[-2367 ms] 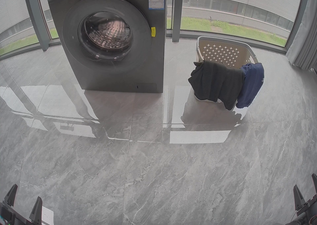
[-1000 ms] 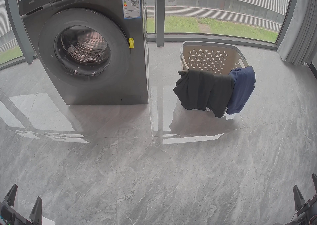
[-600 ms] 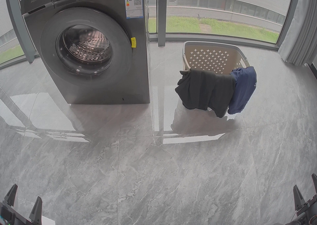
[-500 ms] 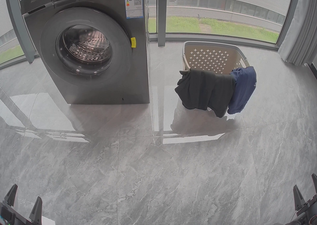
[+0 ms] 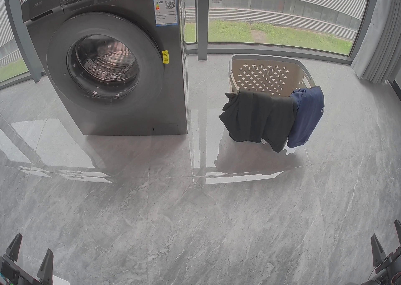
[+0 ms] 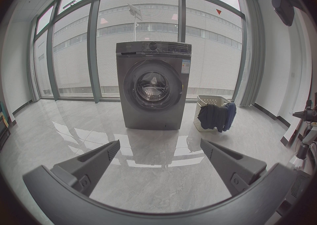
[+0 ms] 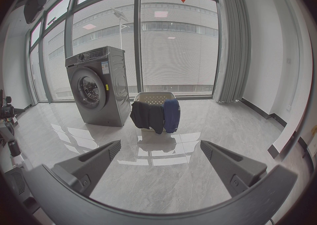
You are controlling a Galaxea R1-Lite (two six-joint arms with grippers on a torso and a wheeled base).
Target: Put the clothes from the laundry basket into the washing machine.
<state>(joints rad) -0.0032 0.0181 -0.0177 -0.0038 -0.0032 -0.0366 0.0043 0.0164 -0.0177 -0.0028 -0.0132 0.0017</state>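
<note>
1. The washer (image 5: pixel 112 60) stands on the floor (image 5: pixel 200 223) at about 11 o'clock in the head view. Its round front port faces the robot, and tall windows (image 5: pixel 271 1) stand behind it.
2. The basket (image 5: pixel 269 73) sits on the floor at about 1 o'clock, near the washer's right side but not touching it.
3. A black garment (image 5: pixel 259 119) hangs over the basket's near rim and drapes down the outer wall.
4. A blue garment (image 5: pixel 308 114) hangs over the same rim on the 3 o'clock side of the black one, touching it.
5. The left gripper (image 5: pixel 31 250) is at 7 o'clock, high above the floor. Its jaws are spread with nothing between them, and it is well apart from the washer and the basket.
6. The right gripper (image 5: pixel 386 235) is at 5 o'clock, jaws likewise spread and empty, well apart from the clothes.
7. A curtain (image 5: pixel 382 43) hangs at 2 o'clock, beyond the basket.
</note>
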